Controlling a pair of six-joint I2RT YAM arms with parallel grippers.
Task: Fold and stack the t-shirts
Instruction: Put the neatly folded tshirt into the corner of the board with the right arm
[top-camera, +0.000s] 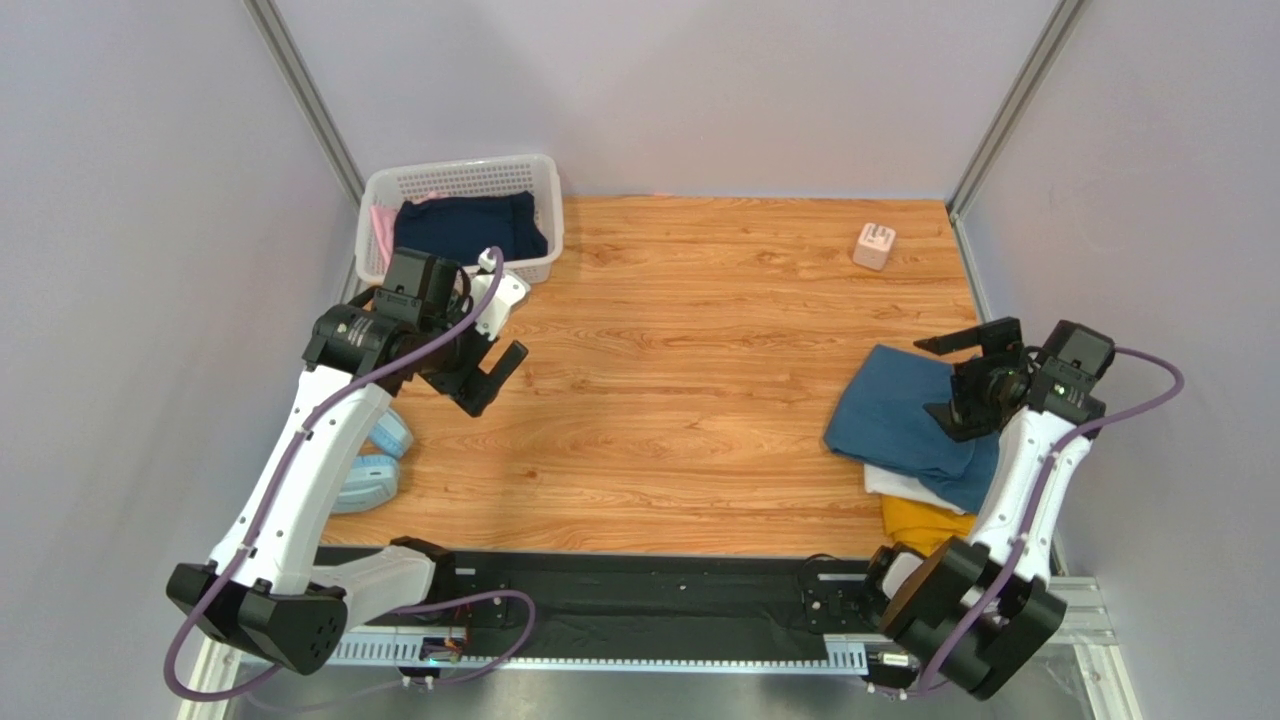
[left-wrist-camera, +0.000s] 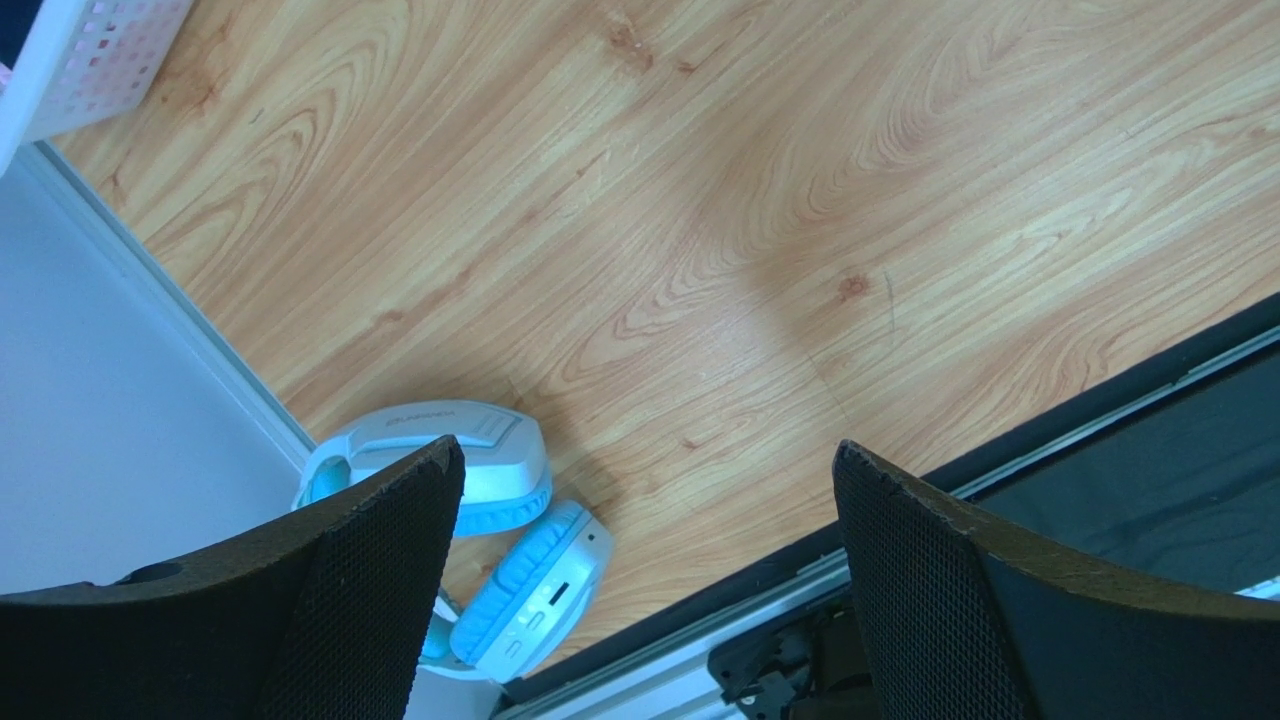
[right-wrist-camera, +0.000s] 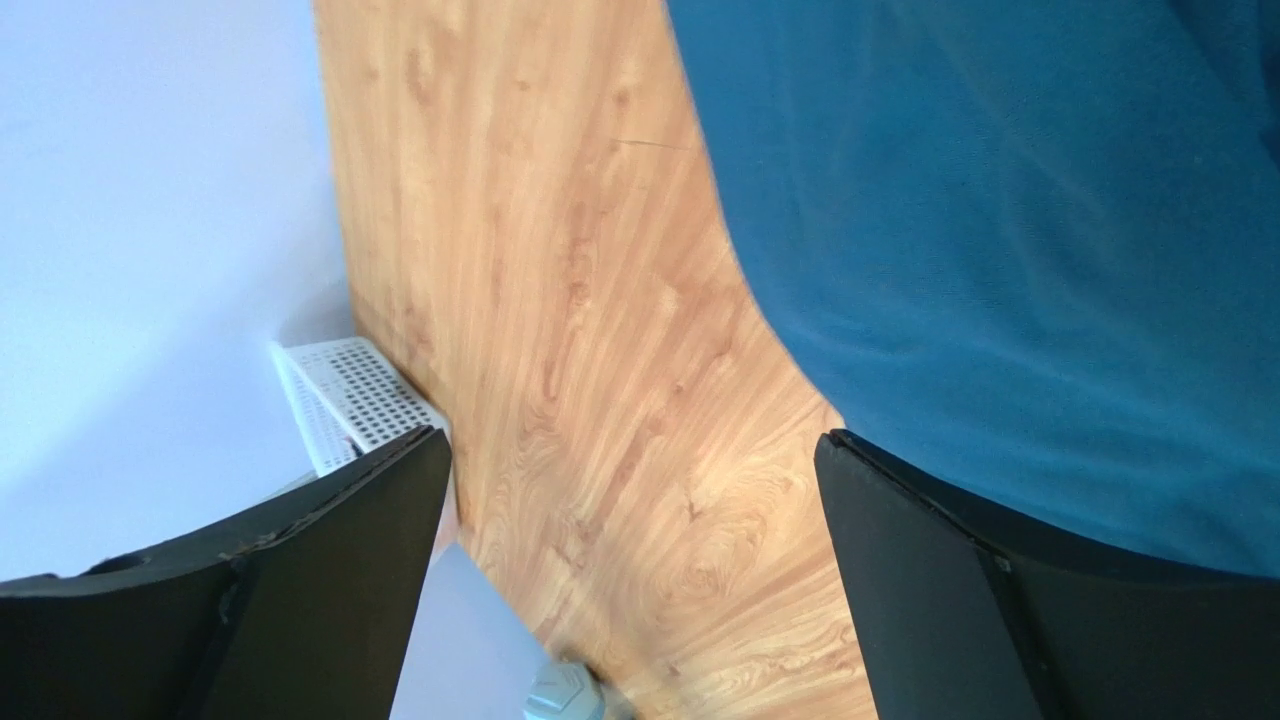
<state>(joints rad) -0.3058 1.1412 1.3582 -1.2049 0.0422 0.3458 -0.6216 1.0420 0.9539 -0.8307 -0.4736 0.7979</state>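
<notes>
A folded teal-blue t-shirt (top-camera: 899, 413) lies at the right of the table on top of a folded white t-shirt (top-camera: 906, 483) and a mustard-yellow t-shirt (top-camera: 920, 522). My right gripper (top-camera: 963, 377) is open and empty, just above the teal shirt's right part. In the right wrist view the teal shirt (right-wrist-camera: 1022, 225) fills the upper right, and the right gripper (right-wrist-camera: 631, 450) has nothing between its jaws. My left gripper (top-camera: 501, 336) is open and empty over bare wood at the left, in front of the basket. In the left wrist view the left gripper (left-wrist-camera: 646, 458) holds nothing.
A white lattice basket (top-camera: 544, 177) at the back left holds a dark navy garment (top-camera: 469, 225) and something pink (top-camera: 385, 228). Pale-blue headphones (top-camera: 376, 458) lie at the left edge, also in the left wrist view (left-wrist-camera: 496, 540). A small pinkish cube (top-camera: 875, 245) sits at the back right.
</notes>
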